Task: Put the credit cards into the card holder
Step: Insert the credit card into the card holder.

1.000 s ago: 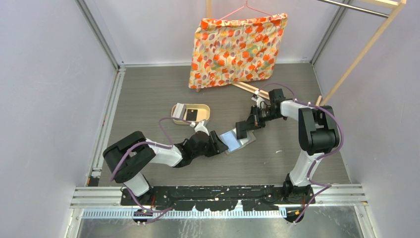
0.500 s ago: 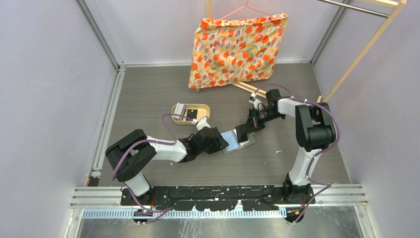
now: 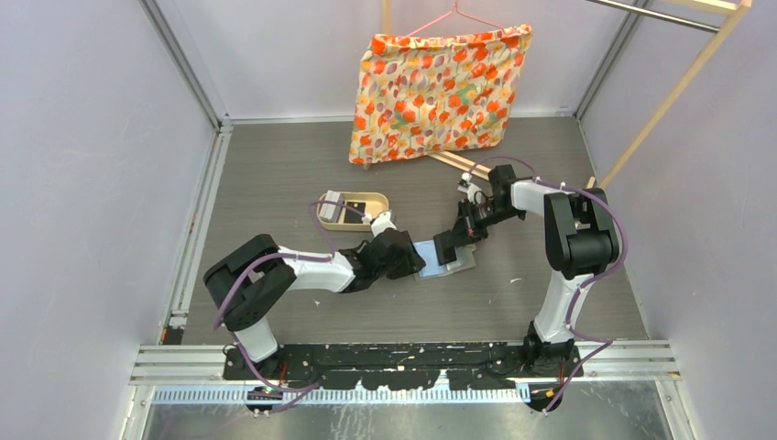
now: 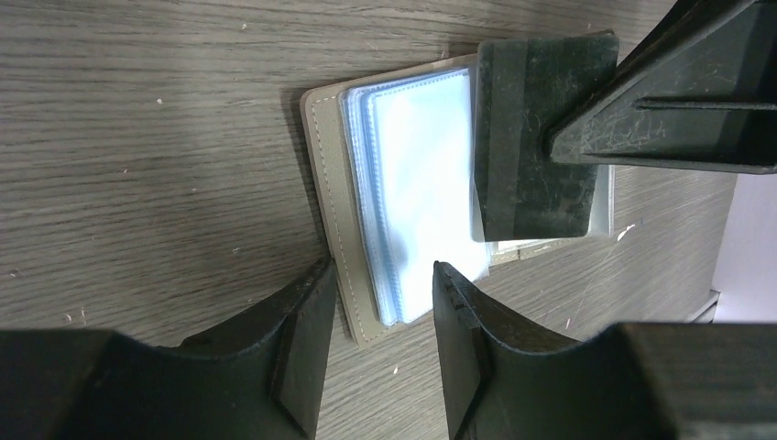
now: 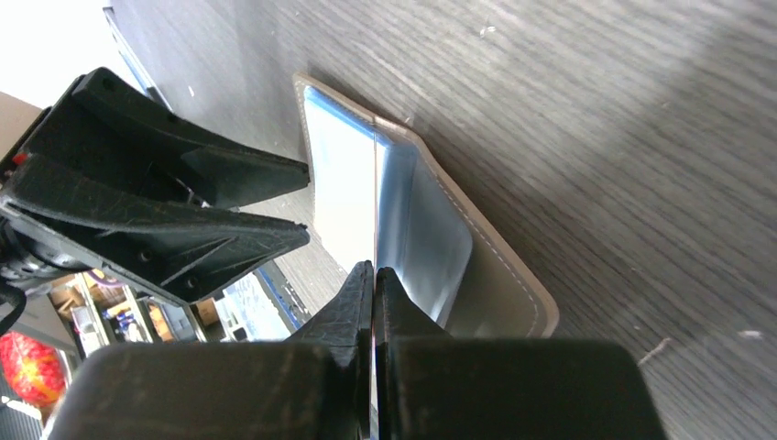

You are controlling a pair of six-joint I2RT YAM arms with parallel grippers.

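Pinching a black card (image 4: 536,137), the right gripper (image 5: 373,275) is hovering over the card holder (image 4: 412,202); the left gripper (image 4: 383,275) is gaping beside it, empty.

The top camera looks steeply down from high behind the arm bases over the whole grey wood-grain table (image 3: 275,183). Each wrist camera sits close and low, sighting along its own fingers. The left gripper (image 4: 383,270) faces right. The right gripper (image 5: 374,270), pinching a black thin plastic card (image 5: 375,202) edge-on, faces left. All three views share the flat grey folding card holder with clear pockets (image 3: 454,266).
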